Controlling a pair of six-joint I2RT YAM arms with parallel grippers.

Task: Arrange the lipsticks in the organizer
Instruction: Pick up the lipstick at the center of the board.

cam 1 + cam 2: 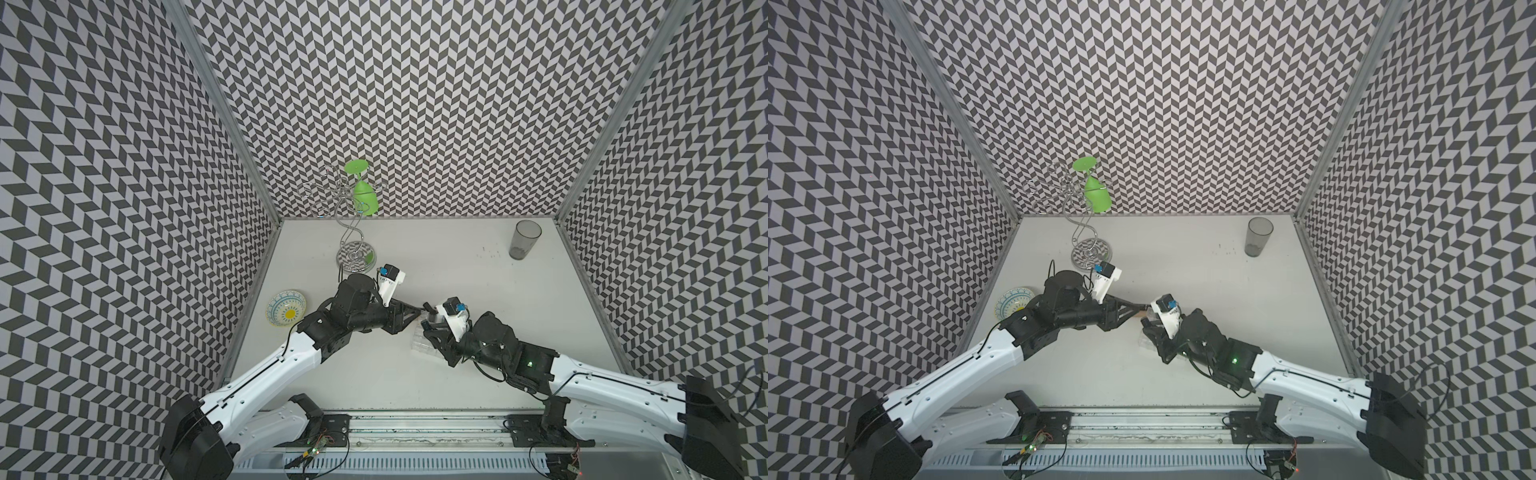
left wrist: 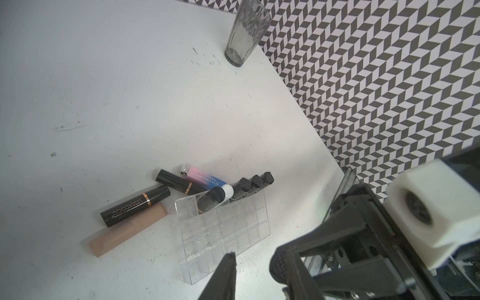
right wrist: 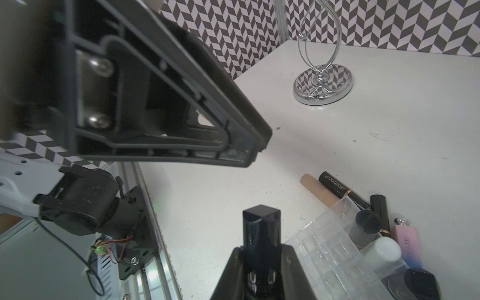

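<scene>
Clearly the square black lipstick is light, stiff and glossy, probably slippery; a hold low on its flat sides looks soundest, and the right gripper clamps it so, upright, bottom centre of the right wrist view. The organizer sits lower centre in the left wrist view, capped tubes along its upper row, loose tubes at its left. In both top views the arms reach inward to mid-frame; the left gripper, jaws slightly apart and empty, nearly meets the right.
</scene>
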